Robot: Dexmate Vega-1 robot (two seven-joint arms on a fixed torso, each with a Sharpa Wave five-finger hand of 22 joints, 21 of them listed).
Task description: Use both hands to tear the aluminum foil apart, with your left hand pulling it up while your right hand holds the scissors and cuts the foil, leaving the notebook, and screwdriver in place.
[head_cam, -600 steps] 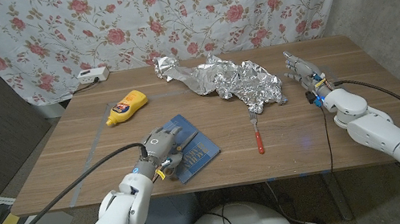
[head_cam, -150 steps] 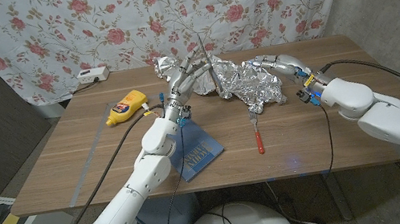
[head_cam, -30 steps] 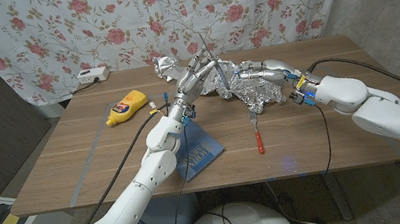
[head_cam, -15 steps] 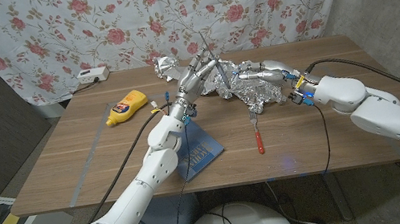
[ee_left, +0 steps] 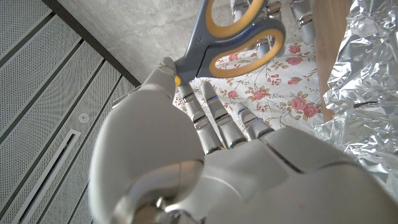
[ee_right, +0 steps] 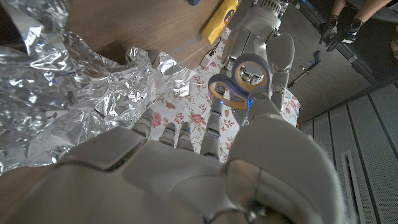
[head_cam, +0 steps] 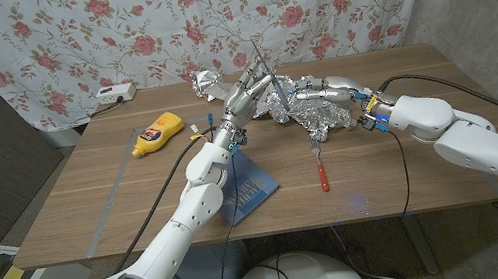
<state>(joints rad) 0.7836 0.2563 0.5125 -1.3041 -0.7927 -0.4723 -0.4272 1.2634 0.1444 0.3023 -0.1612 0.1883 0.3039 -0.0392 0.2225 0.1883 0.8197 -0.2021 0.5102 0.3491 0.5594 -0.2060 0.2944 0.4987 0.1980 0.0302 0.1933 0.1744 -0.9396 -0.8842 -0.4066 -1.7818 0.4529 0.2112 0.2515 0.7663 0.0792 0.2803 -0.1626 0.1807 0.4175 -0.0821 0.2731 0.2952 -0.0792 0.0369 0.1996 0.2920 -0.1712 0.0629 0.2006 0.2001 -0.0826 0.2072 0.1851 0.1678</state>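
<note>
Your left hand [head_cam: 246, 93] is up over the far middle of the table [head_cam: 87, 202], gripping the scissors [head_cam: 260, 69] by their handles; the blades point up and away, toward twelve o'clock, above the foil [head_cam: 309, 104]. In the left wrist view the blue and yellow handles [ee_left: 239, 34] sit at your fingertips, held against the thumb.

Your right hand [head_cam: 327, 90] reaches in from three o'clock and hovers above the crumpled foil, its fingers stretched toward the left hand. In the right wrist view those fingers [ee_right: 180, 134] are side by side over the foil [ee_right: 56, 106], with the scissor handles [ee_right: 239, 78] just past them in the other hand. The right hand isn't pinching any foil.

The foil lies in a long crumpled heap across the far middle of the table, running from eleven to two o'clock.

The notebook [head_cam: 250, 192] lies near the front edge, partly under your left forearm. The screwdriver [head_cam: 319, 170] lies just to its three o'clock, its red handle toward you. A yellow bottle [head_cam: 157, 133] lies at ten o'clock.
</note>
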